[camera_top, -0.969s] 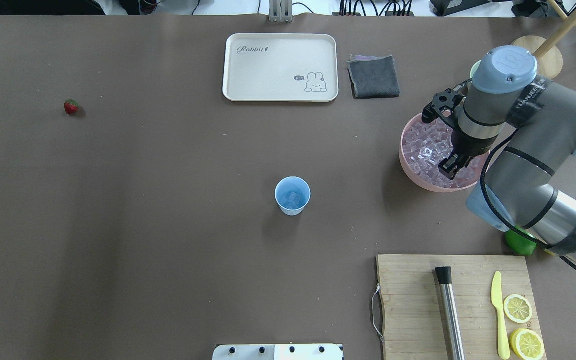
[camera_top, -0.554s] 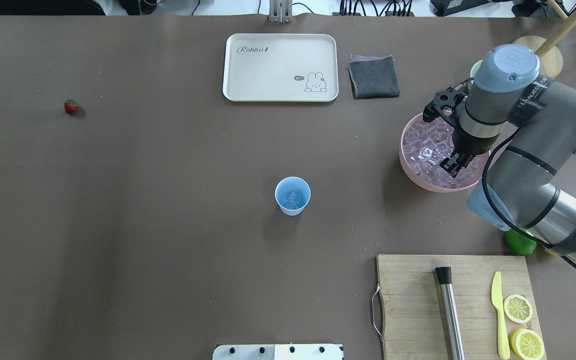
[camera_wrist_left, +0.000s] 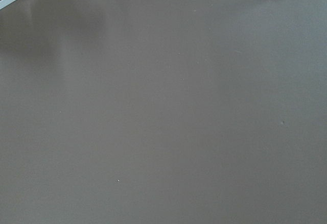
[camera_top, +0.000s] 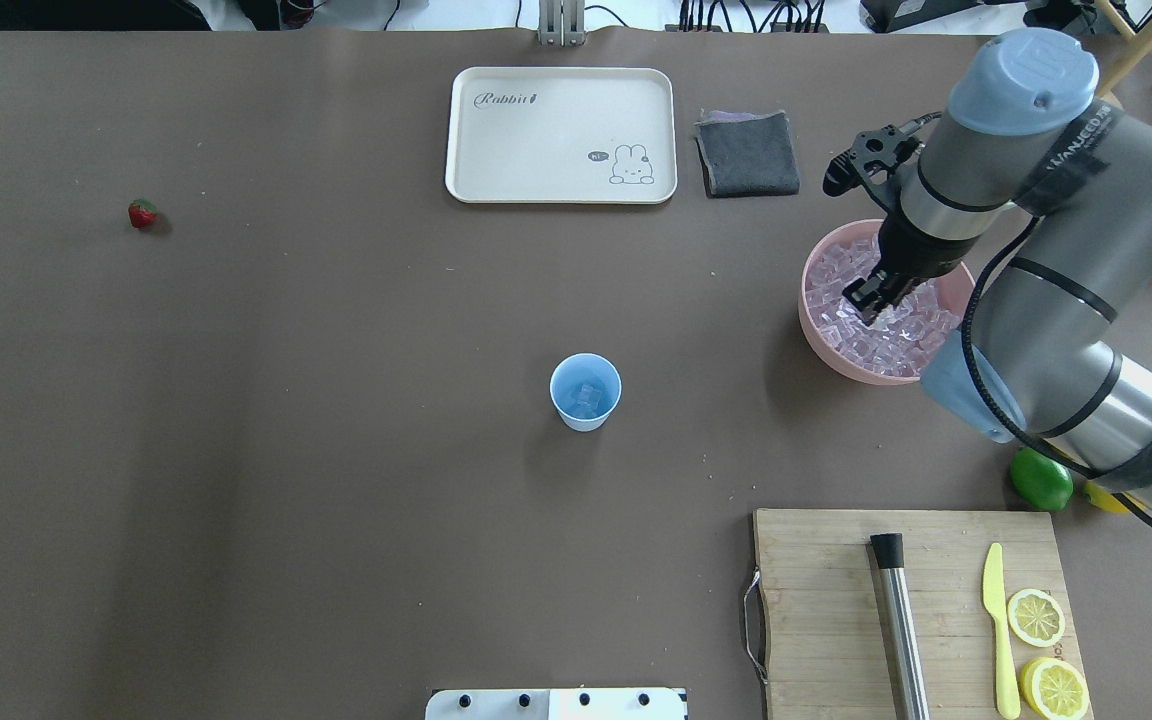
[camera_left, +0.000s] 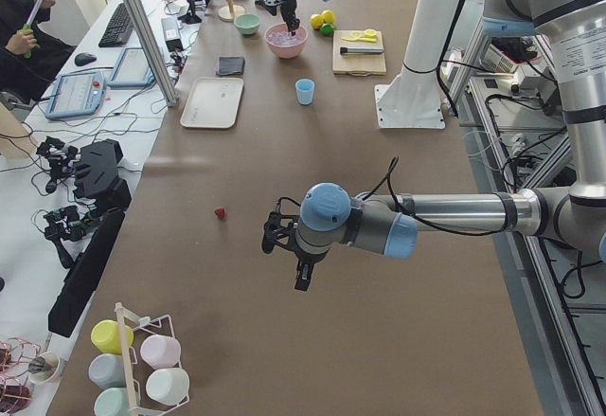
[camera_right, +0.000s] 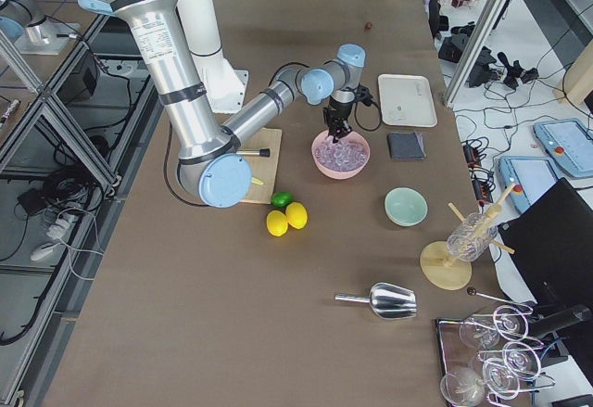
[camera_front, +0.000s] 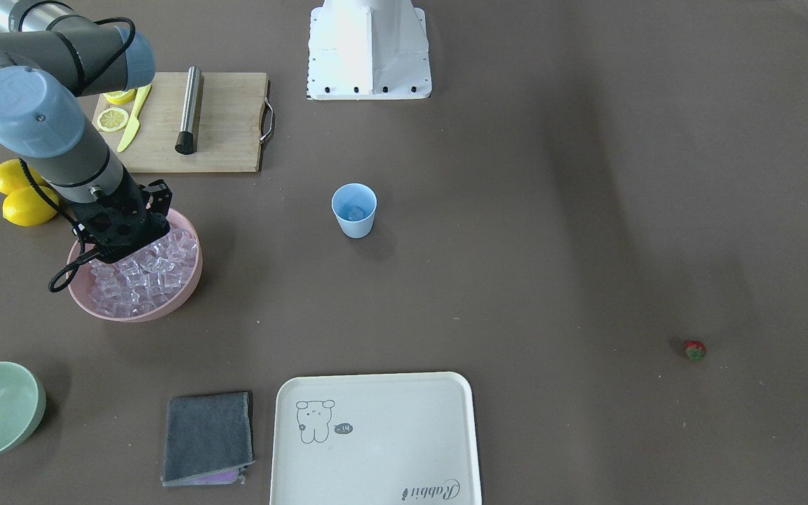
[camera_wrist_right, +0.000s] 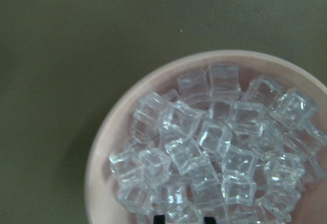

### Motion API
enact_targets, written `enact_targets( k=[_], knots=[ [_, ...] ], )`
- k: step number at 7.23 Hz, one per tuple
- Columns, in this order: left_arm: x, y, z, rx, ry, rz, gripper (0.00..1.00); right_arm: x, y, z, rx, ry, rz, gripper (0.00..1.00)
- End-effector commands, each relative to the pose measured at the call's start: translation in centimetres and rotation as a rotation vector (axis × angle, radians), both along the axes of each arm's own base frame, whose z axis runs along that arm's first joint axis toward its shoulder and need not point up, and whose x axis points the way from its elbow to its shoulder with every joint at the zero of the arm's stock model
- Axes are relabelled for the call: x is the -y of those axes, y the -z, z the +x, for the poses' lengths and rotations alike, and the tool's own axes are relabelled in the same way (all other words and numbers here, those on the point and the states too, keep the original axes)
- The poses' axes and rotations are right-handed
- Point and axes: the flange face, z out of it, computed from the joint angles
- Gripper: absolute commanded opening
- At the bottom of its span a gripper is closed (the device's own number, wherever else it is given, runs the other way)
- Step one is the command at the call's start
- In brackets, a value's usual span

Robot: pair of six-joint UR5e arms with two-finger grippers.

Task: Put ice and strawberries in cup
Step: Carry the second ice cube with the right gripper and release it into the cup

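Overhead exterior shows the right gripper (camera_top: 865,299) pointing down over the pink bowl (camera_top: 812,335), directly above the heap of ice (camera_top: 841,325) that fills it. In the right wrist view only its two dark fingertips (camera_wrist_right: 159,219) peek in at the bottom edge. They are drawn in to one cube's width and pinch a single cube between them, with the rest of the pile just below. The cup (camera_top: 585,392) stands upright well apart from this gripper, toward the middle of the table (camera_top: 336,480) on the left arm's side, with ice lying in its bottom. The strawberry (camera_top: 142,213) lies far beyond the cup from this gripper. The left gripper (camera_left: 301,276) appears only in the exterior left view, hanging above the table near the strawberry, and whether it is open or closed cannot be told.
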Motion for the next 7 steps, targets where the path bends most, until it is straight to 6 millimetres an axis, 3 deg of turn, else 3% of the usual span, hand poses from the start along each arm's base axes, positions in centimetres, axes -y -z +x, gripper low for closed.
enact_targets(
  k=[1,2,4,5,7],
  knots=[
    [0.0,-0.1,0.0,0.000,-0.001,0.000,0.98,-3.4,9.4,-7.5,0.080,-0.126,-0.132,0.00],
    [0.0,0.0,0.0,-0.001,-0.002,0.002,0.98,-5.1,13.2,-10.6,0.102,-0.167,-0.162,0.00],
    [0.2,-0.2,0.0,0.004,-0.001,0.011,0.98,-6.0,17.0,-16.2,0.129,-0.224,-0.199,0.00],
    [0.5,0.1,0.0,0.006,0.000,0.018,0.98,-6.5,16.0,-19.1,0.159,-0.249,-0.194,0.00],
    [0.4,0.3,0.0,0.001,-0.002,0.024,0.98,-6.7,15.4,-20.3,0.179,-0.256,-0.188,0.00]
  ],
)
